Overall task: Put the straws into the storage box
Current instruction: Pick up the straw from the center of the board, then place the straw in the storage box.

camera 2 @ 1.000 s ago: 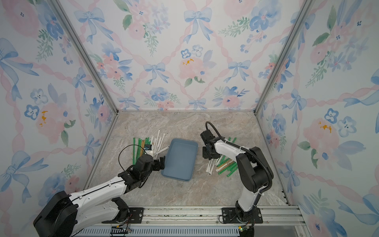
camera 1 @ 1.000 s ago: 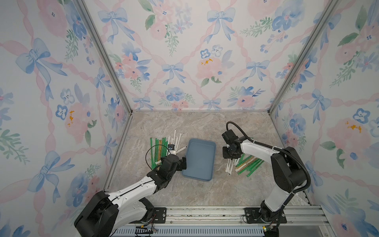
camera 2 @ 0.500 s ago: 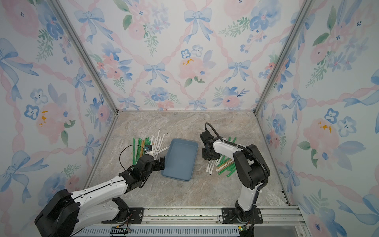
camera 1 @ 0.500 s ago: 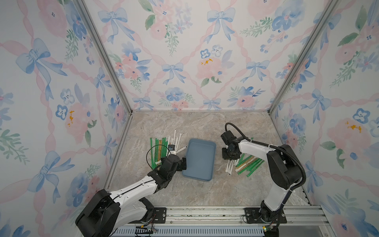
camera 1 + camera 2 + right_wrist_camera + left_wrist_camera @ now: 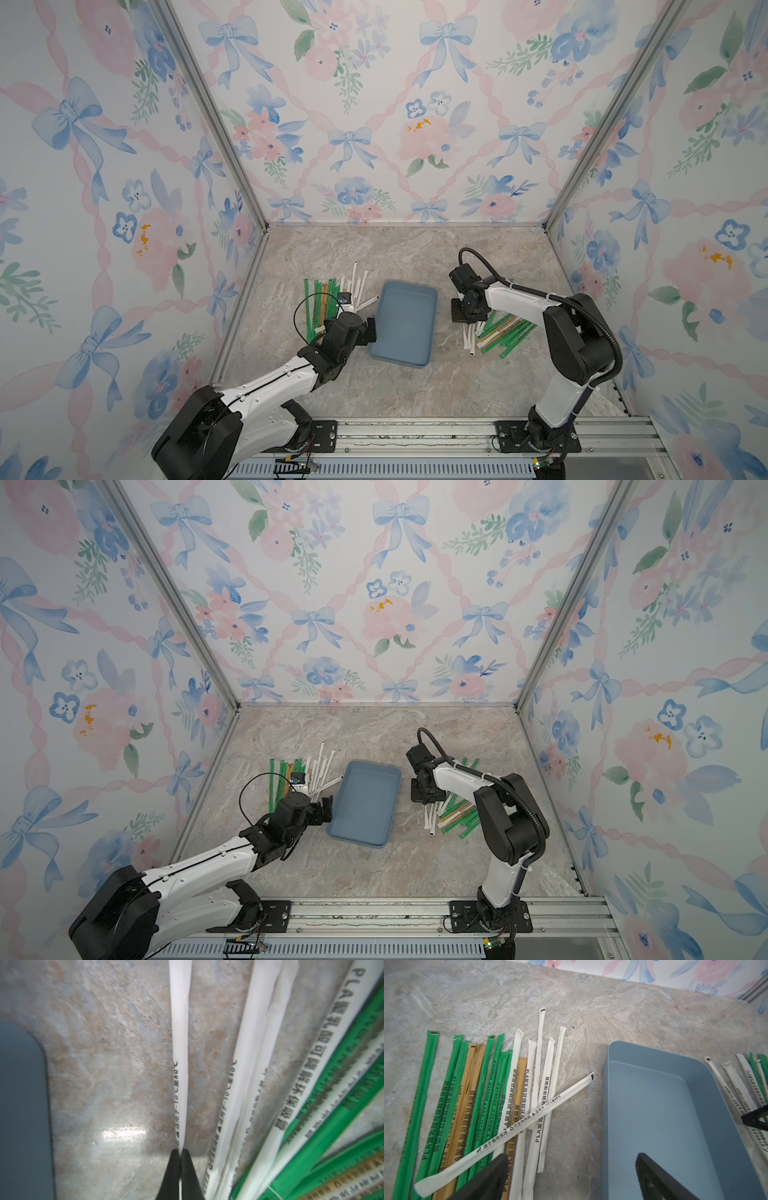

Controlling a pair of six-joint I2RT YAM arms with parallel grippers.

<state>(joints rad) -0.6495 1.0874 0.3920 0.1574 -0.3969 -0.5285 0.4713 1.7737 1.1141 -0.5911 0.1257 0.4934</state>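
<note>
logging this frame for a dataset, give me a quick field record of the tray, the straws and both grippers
storage box: shallow blue-grey plastic tray, empty
pile by left arm: green, tan and white wrapped straws on the marbled tabletop, beside the tray
pile by right arm: green, white and tan wrapped straws, on the tray's opposite side
left gripper: open, at the tray's rim, holding nothing
right gripper: shut on one white printed straw
straws in tray: none

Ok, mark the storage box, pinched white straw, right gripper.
storage box [image 5: 403, 324]: in a top view, bare floor.
pinched white straw [image 5: 180, 1043]: right wrist view, mid-wrapper.
right gripper [image 5: 180, 1151]: right wrist view, between fingertips.
</note>
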